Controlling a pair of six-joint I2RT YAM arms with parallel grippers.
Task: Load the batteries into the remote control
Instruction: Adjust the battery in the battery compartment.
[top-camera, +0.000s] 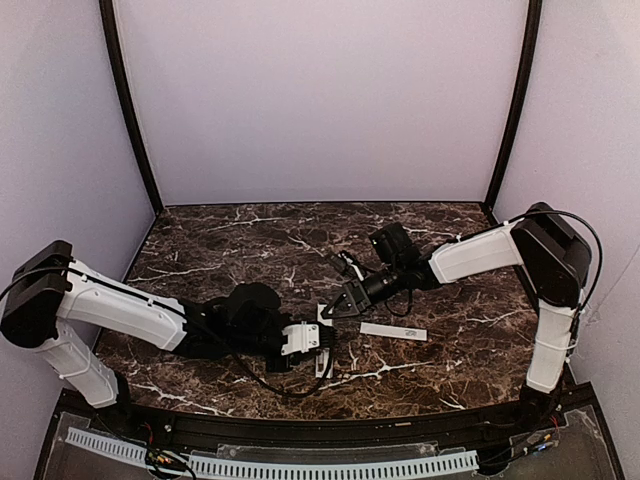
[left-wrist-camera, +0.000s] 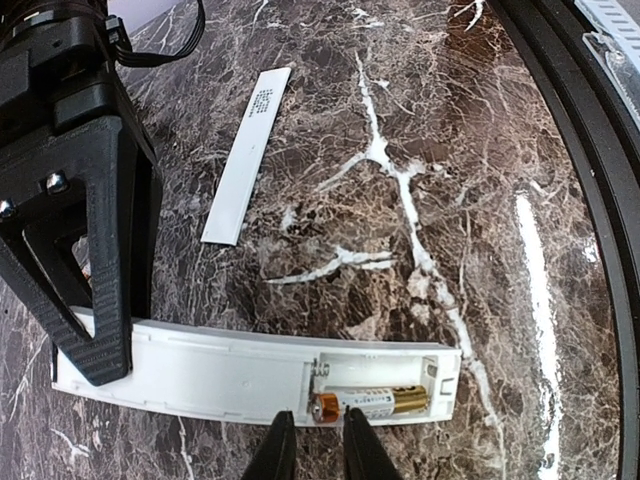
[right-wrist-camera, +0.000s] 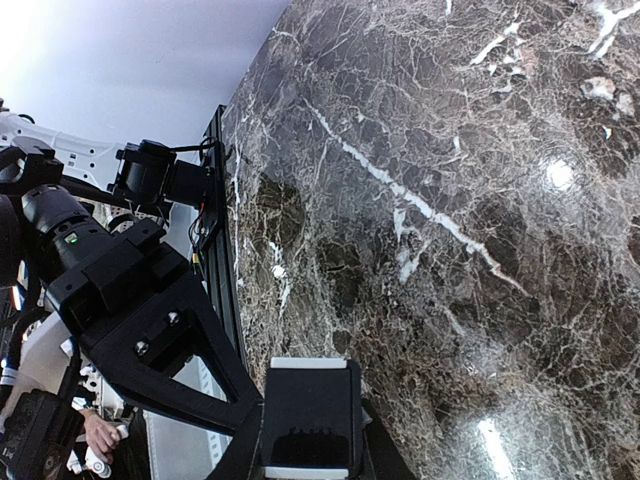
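Note:
The white remote control lies on the marble with its back up and the battery bay open. One of the batteries, gold and white, lies in the near slot of the bay; the far slot shows only its spring. My left gripper hovers at the remote's near edge by the battery's copper end, jaws a narrow gap apart with nothing between them. My right gripper is shut on the remote's dark end. From above, both grippers meet over the remote at the table's middle.
The thin white cover strip with grey print lies loose on the marble beyond the remote, also right of the grippers from above. A black frame rail runs along the table's near edge. Pale walls enclose the table.

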